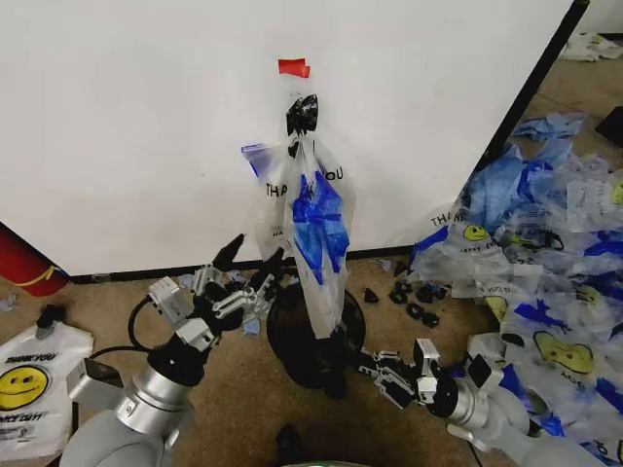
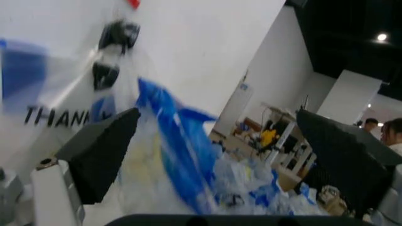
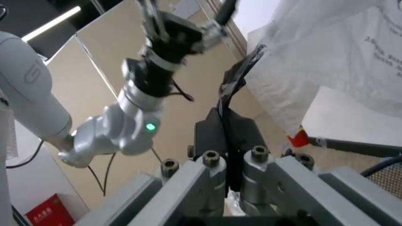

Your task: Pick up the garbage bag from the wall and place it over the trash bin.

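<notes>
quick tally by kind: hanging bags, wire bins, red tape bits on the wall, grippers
garbage bag hanging on the wall: 1
trash bin, black wire mesh: 1
red tape on the wall: 1
grippers: 2, left gripper open beside the bag, right gripper low at the bin
total: 5

garbage bag (image 1: 310, 209) hangs on wall above trash bin (image 1: 302, 341) | left gripper (image 1: 251, 261) left | right gripper (image 1: 358, 362) right

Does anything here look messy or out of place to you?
Yes. A heap of blue-and-clear bags sprawls over the floor to the robot's right, and small black clips lie scattered by the wall. The garbage bag hangs crumpled above the trash bin.
</notes>
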Tool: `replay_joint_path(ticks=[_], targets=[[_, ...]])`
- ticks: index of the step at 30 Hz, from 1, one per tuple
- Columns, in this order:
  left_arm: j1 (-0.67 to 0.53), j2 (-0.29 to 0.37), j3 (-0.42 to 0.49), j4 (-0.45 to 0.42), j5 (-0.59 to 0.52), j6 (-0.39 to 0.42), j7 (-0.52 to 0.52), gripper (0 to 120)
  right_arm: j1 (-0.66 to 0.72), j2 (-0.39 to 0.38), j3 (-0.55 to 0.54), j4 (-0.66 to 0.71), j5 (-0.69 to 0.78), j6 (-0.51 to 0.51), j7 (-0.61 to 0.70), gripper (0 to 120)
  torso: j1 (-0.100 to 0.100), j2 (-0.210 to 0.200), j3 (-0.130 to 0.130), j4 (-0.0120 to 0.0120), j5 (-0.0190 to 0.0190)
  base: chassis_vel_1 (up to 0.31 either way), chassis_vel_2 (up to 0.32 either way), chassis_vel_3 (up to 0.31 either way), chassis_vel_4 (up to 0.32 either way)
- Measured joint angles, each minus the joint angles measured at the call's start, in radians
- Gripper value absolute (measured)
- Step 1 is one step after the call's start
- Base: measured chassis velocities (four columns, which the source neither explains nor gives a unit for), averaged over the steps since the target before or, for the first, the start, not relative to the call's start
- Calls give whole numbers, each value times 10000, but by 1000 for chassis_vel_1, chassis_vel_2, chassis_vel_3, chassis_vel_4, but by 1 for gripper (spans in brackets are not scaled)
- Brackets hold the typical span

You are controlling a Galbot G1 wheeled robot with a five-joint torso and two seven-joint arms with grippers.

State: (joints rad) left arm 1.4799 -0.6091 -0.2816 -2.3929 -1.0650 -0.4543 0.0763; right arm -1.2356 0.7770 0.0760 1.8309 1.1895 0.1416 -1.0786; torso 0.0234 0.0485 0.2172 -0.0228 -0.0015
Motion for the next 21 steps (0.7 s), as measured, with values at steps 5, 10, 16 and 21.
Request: replay_joint_path(ticks=[5, 10, 16, 21], targets=[[-716, 201, 825, 767, -321, -139, 35, 98, 31, 172, -104, -128, -72, -25, -35, 0, 1, 0, 0, -13, 2, 0, 0, 0, 0], [-1116, 232, 1063, 1222, -586, -291, 89, 98, 97, 309, -202, -237, -137, -48, -68, 0, 1, 0, 0, -6, 5, 0, 0, 0, 0], [-1622, 152, 1463, 1651, -675, -343, 98, 98, 147, 538, -166, -392, -198, 30, 29, 0, 0, 0, 0, -8, 9, 0, 0, 0, 0], [-2049, 39, 1959, 1911, -654, -355, 25, 98, 214, 706, -134, -459, -128, 132, 300, 0, 0, 0, 1, -9, 1, 0, 0, 0, 0]])
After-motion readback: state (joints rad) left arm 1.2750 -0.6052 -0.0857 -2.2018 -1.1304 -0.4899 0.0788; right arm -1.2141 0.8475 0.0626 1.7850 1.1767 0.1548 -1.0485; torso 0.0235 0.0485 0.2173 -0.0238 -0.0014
